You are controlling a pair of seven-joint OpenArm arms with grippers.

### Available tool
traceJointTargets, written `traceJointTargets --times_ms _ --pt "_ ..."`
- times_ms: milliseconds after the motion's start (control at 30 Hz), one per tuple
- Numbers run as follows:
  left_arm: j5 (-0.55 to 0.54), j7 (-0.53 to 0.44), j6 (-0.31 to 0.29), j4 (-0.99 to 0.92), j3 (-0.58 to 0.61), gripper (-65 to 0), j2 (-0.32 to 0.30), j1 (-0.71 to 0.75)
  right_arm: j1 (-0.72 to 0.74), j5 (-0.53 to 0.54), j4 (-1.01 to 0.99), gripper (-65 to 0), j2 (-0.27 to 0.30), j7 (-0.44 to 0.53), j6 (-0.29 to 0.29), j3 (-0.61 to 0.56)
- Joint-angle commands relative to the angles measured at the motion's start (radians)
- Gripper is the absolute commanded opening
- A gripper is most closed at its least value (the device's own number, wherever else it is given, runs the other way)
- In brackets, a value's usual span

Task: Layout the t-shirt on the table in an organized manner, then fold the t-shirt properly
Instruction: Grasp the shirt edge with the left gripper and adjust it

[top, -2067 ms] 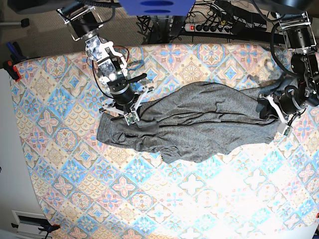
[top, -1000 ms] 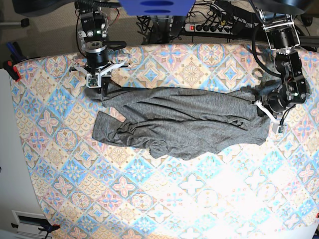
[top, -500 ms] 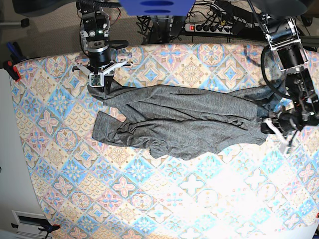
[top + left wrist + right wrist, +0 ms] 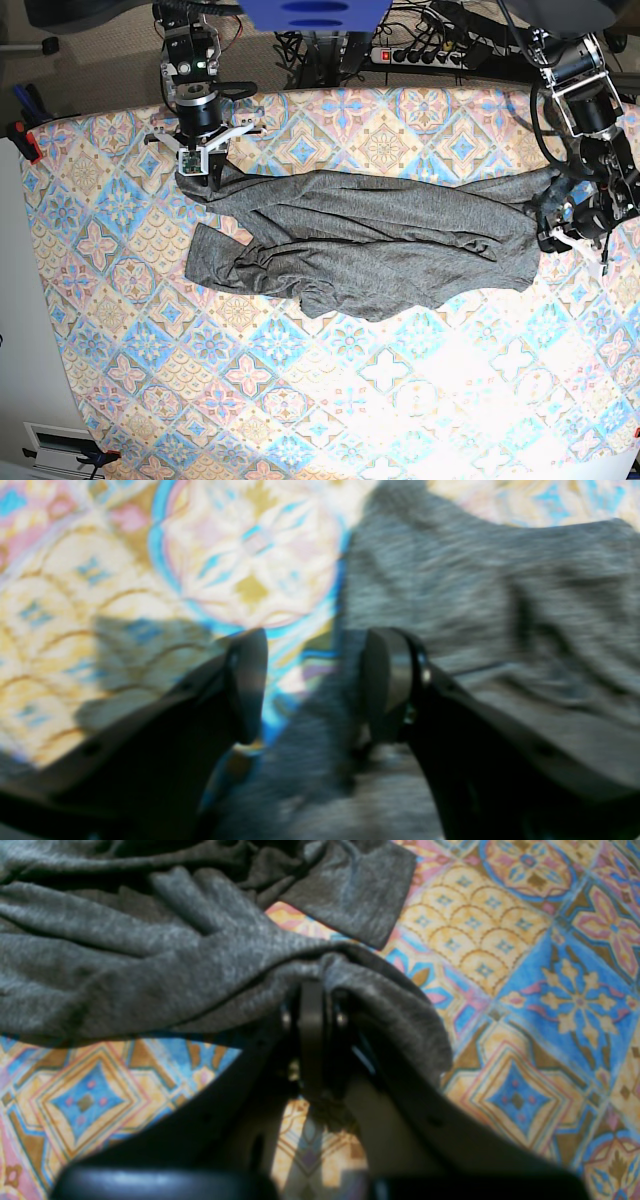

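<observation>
- The dark grey t-shirt (image 4: 370, 245) lies rumpled across the desk (image 4: 330, 400), stretched from 9 to 3 o'clock.
- Your right claw (image 4: 311, 1005) is clamped tight on a shirt corner at about 10 o'clock.
- Your left claw (image 4: 312, 680) at 3 o'clock stands parted, empty, over the shirt's edge.

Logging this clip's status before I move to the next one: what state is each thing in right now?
t-shirt: crumpled, stretched sideways across the table, not yet flat or folded.
table: covered by its patterned cloth, bearing the shirt.
right end effector: shut on the shirt's fabric, at a bunched corner.
left end effector: open, at the shirt's edge, nothing between its jaws.
</observation>
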Motion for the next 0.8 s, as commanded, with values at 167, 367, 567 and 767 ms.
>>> traceJointTargets --times_ms 167,367,567,767 --pt "0.237 -0.022 -0.006 -0.087 -0.004 -33.5 0.007 -0.133 -0.001 -0.002 0.016 -65.0 0.003 0.028 -0.002 0.001" --pt "0.348 -0.022 -0.152 -0.245 0.102 -34.1 0.064 -0.254 -0.001 -0.002 0.016 -65.0 0.003 0.028 -0.002 0.001" --pt "0.355 -0.011 -0.23 -0.248 0.105 -36.6 0.147 -0.251 0.0 -0.004 0.016 -65.0 0.003 0.028 -0.002 0.003" --pt "0.354 -0.011 -0.276 -0.248 0.107 -61.8 0.198 -0.211 0.002 -0.004 0.016 -65.0 0.003 0.028 -0.002 0.003"
